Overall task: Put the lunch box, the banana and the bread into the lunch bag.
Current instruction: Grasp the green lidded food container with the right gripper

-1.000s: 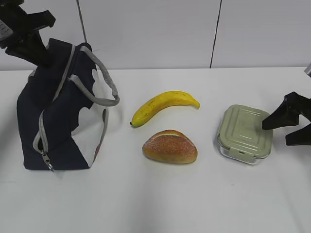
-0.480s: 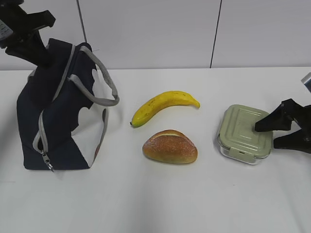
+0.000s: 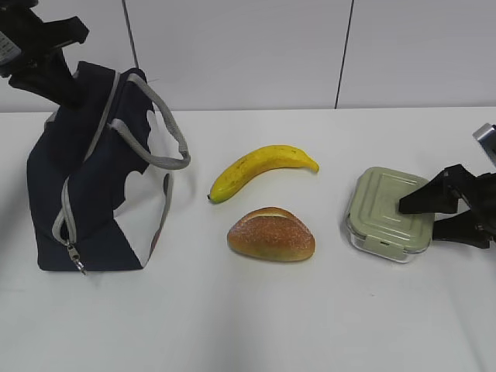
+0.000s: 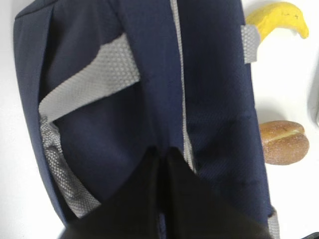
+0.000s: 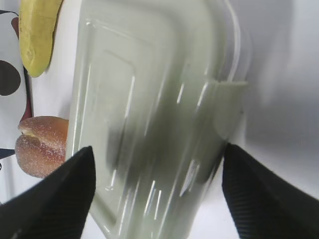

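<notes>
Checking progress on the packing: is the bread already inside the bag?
No, the bread lies on the table in front of the banana, well apart from the bag.

table: white, matte | wall: white panels, 2 dark vertical seams | light: even

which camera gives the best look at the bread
The exterior view: the bread shows whole and sharp on the table, in front of the banana. The left wrist view catches it small at the right edge beside the bag. The right wrist view shows only part of it, at the left edge.
</notes>
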Controlling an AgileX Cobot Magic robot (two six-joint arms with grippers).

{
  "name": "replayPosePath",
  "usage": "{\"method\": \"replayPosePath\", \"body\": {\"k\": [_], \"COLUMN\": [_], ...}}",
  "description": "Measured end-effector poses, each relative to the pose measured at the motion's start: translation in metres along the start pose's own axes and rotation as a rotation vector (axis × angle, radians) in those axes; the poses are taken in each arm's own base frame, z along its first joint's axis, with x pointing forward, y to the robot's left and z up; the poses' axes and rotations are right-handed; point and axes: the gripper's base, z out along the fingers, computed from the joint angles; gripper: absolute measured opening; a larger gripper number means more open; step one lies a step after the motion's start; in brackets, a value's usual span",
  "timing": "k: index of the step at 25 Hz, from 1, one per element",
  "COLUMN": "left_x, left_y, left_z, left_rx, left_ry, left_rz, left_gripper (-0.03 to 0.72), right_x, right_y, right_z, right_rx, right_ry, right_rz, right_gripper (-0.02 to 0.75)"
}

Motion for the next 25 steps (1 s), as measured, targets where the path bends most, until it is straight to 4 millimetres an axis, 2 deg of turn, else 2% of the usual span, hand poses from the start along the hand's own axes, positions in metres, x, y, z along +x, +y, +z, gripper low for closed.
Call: {"method": "replayPosePath", "body": {"k": [7,15,25], "left_x": [0.000,0.000,0.000], "left_y": [0.000,0.000,0.000], "left_z": [0.000,0.000,0.000], "left_rx": [0.000,0.000,0.000], "left_ry": [0.000,0.000,0.000], "left_rz": [0.000,0.001,0.003], "left_gripper": [0.001,0.001,0.001], "right_x": [-0.003,0.002,-0.001], "right_y": [-0.008,-0.016,-0.016], "right_z": [-0.010,0.001,0.002], "right_rx": [-0.012,-0.066,-0.082], "right_ry": [-0.047,-0.030,-0.063], "right_rz": [0.031,0.059,0.040], "right_gripper": [0.585,0.585,0.543]}}
